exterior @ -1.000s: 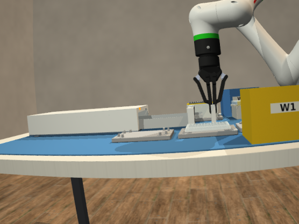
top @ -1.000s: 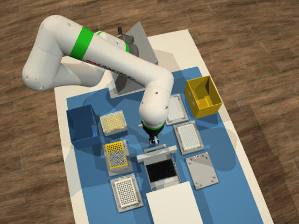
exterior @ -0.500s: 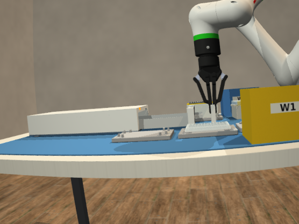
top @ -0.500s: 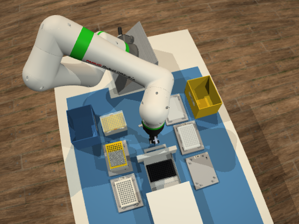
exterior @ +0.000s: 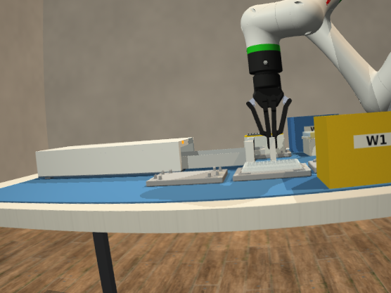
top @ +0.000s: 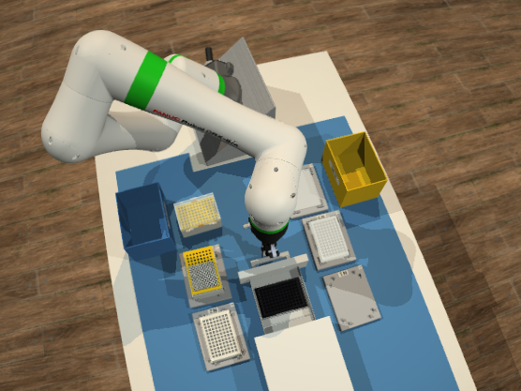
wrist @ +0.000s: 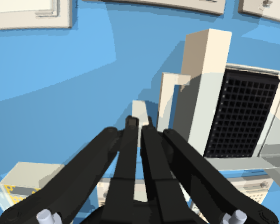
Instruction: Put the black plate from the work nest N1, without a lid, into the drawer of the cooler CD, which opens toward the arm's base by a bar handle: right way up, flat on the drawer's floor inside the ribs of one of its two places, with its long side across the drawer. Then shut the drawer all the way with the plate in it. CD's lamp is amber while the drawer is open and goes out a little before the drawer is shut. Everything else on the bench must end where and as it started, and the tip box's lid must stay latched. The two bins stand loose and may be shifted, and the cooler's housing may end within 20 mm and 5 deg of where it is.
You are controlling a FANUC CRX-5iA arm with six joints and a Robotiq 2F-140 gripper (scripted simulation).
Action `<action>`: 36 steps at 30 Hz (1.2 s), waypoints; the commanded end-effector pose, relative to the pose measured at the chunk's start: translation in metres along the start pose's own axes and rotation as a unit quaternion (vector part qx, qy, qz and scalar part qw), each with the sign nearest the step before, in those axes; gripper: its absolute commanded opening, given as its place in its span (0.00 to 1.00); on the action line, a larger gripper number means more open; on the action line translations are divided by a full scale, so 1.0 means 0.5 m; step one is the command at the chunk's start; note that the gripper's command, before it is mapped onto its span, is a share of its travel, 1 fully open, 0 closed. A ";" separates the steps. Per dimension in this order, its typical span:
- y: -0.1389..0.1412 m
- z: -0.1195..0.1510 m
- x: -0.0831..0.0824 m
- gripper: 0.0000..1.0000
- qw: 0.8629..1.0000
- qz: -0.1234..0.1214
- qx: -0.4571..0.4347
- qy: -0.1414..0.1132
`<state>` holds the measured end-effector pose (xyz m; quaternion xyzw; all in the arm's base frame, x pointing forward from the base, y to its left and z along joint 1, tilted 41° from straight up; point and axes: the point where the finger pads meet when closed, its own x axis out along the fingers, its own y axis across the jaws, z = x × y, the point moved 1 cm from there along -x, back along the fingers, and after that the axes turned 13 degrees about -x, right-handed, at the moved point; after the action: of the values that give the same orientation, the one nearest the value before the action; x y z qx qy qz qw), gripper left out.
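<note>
- My gripper (exterior: pixel 271 139) is closed on nothing, fingertips pointing down beside the bar handle (top: pixel 269 271) of the open drawer (top: pixel 305 297).
- Around it on the desk (exterior: pixel 176 218): a yellow bin (top: pixel 356 167), a blue bin (top: pixel 142 221), and plate nests.
- The black plate (top: pixel 280 297) lies flat in the drawer.
- Only the exterior view shows the amber lamp (exterior: pixel 183 142) lit on the cooler (exterior: pixel 112 157).

Glossy white arm (top: pixel 141 85), matt blue mat (top: pixel 403 310), rough wood-plank floor (top: pixel 422 29)
</note>
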<state>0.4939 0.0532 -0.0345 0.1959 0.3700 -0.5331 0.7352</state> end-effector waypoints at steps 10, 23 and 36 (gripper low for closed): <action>0.029 0.006 0.000 0.00 1.000 0.000 0.000 0.000; 0.057 0.013 0.000 0.00 1.000 0.000 0.000 0.000; 0.086 0.020 0.000 0.00 1.000 0.000 0.000 0.000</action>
<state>0.5344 0.0612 -0.0327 0.1958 0.3700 -0.5332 0.7351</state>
